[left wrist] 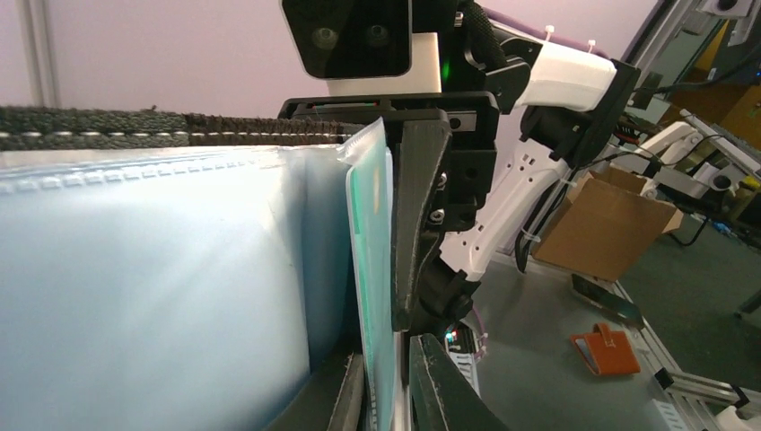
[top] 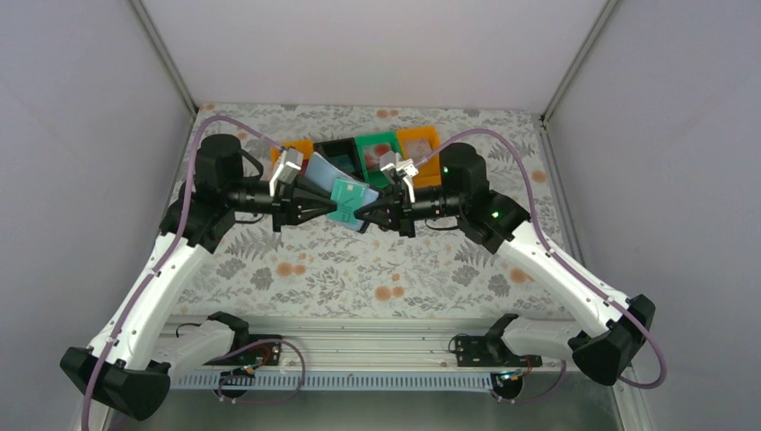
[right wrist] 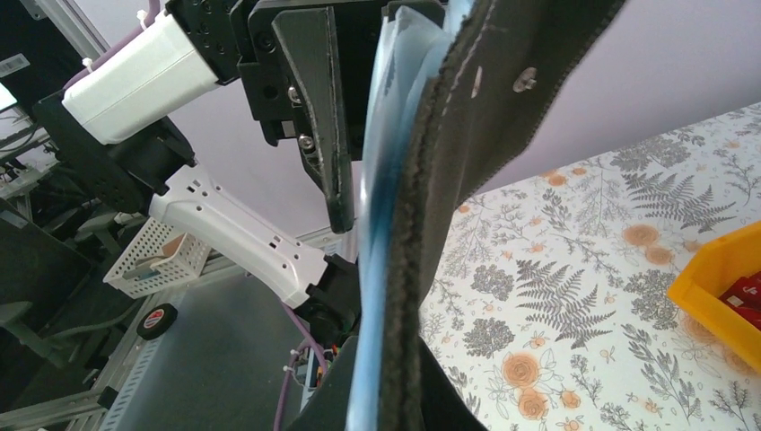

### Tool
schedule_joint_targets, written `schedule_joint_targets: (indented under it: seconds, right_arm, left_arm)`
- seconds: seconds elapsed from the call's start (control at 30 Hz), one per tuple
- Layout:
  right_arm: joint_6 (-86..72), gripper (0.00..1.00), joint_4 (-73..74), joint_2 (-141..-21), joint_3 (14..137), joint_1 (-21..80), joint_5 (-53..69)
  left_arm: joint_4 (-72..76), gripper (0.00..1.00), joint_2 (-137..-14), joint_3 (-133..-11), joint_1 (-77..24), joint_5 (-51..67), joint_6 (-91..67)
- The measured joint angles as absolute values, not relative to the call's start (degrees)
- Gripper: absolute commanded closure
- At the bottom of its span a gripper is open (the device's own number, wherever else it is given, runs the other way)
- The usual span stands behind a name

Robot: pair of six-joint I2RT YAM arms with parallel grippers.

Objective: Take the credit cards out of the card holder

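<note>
Top external: left gripper (top: 336,208) slightly open around teal credit card (top: 350,196); right gripper (top: 366,214) clamps card holder (top: 325,171); draw card straight left, holder steady.

Open card holder (top: 325,171): black shell, pale blue-grey inner faces, off the bench, edge clamped in right jaws. 1 teal-tinted credit card (top: 352,199) protrudes, between slightly open left jaws.

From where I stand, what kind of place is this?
Probably a robotics lab: two white-and-black robot arms bolted to an aluminium rail, a floral-patterned tabletop walled by white panels, a brown cardboard box beyond.
</note>
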State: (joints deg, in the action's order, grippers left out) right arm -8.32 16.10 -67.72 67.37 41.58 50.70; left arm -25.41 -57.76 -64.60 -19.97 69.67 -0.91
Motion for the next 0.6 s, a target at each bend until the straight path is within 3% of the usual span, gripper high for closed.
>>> schedule_joint_targets:
  seconds: [0.2, 0.3, 0.6]
  right_arm:
    - [-7.4, 0.96, 16.9, -67.7, 67.4, 41.3, 51.2]
    - [-7.0, 0.96, 17.5, -67.7, 67.4, 41.2, 51.3]
    - [-6.8, 0.96, 17.8, -67.3, 67.2, 41.0, 51.2]
  left_arm:
    - [-25.4, 0.87, -58.3, -64.6, -19.4, 69.7, -2.1]
    - [-25.3, 0.97, -58.5, -64.6, -19.4, 69.7, -2.9]
    - [-24.8, 0.98, -59.4, -65.0, -19.2, 71.4, -4.3]
